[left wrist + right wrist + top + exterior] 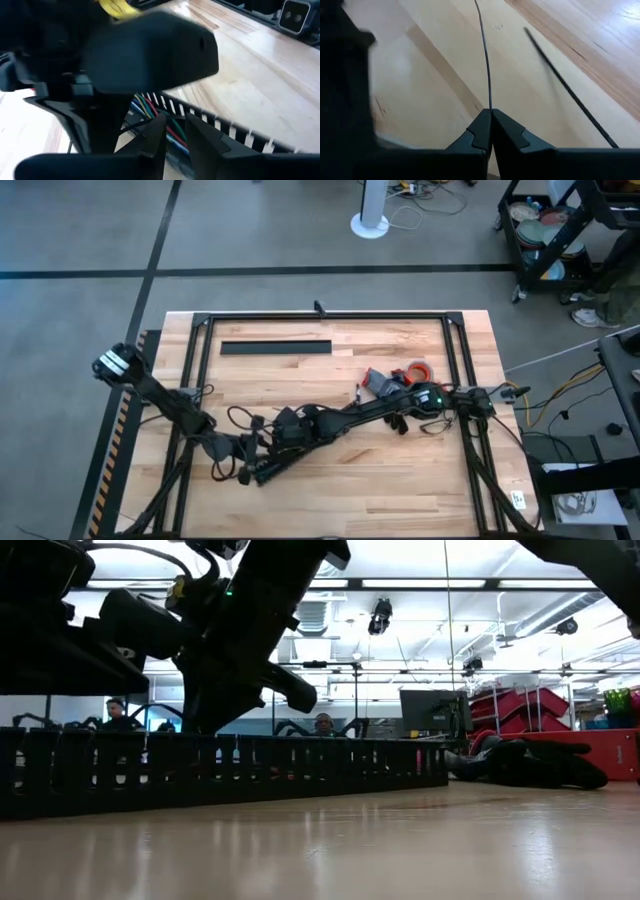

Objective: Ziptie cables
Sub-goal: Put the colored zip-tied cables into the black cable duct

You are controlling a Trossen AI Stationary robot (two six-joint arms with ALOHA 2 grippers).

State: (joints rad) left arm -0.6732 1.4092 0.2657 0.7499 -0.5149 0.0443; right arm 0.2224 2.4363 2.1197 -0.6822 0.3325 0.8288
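A black comb-toothed duct (235, 131) lies on the wooden table near its front, with coloured cables (150, 107) running inside it. My left gripper (175, 126) stands over the duct's end, its fingers close together with the cables between them. My right gripper (491, 113) hovers close by, just above the table, shut on a thin dark ziptie (486, 60). A second thin dark strip (570, 92) lies slanting on the wood beside it. In the high view both grippers meet near the table's middle front (270, 445). My left gripper has the red and green cables (176, 134) in the narrow gap between its two fingers, where they lie in the duct. The fingers come down slanting across the duct. The duct rests on the table. My right gripper pinches one end of the ziptie (490, 106) between its fingertips. The strip runs straight out beyond the fingers, in line with them, low over the table.
A second black duct (275, 347) lies at the table's far side. A grey object (380, 382) and an orange roll (418, 368) sit at the right. Black frame rails (320, 315) run round the table. Thin dark wires (235, 417) loop near the left arm.
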